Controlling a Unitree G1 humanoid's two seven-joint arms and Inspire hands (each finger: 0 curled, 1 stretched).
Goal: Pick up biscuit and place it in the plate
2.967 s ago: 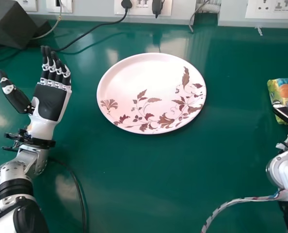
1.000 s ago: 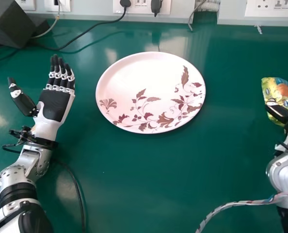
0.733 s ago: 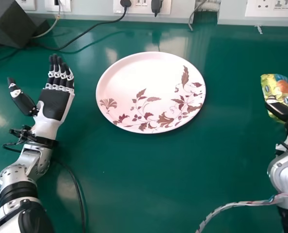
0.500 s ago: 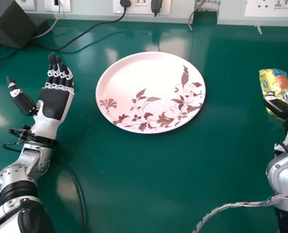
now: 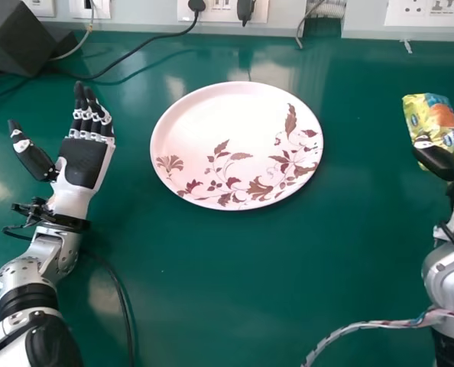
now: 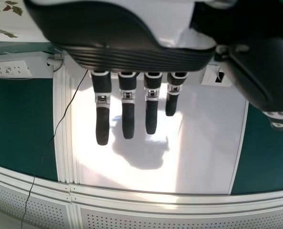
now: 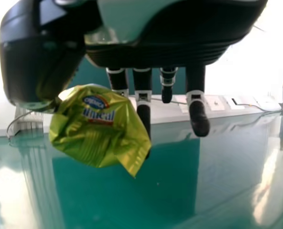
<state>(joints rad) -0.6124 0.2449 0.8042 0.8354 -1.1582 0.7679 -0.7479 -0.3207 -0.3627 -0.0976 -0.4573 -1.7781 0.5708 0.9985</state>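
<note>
Biscuit (image 5: 432, 117) is at the right side of the scene, in the grasp of the right hand (image 5: 435, 159). This hand is partly closed: its thumb presses on one face of the wrapper, and its fingers are only a little bent on the other side. In the right wrist view, the wrapper hangs out past the thumb, and I judge that it is lifted from the table (image 5: 235, 283).

Most important is the direction to the plate (image 5: 219, 115). It lies to the left of the biscuit, well apart from it, and its middle is slightly nearer. The long axis of the biscuit goes from near to far, with the far end leaning to the left, so it points rather across the way to the plate.

The left hand (image 5: 85, 160), open with straight fingers, is on the left side and closer to the plate, but it holds nothing; the work therefore belongs to the right one.

The step now is, I think, to carry. The next move should go mainly left, until the whole wrapper is inside the rim, and only then lower. A release too early could leave it on the right rim, and the soft wrapper may slip.
</note>
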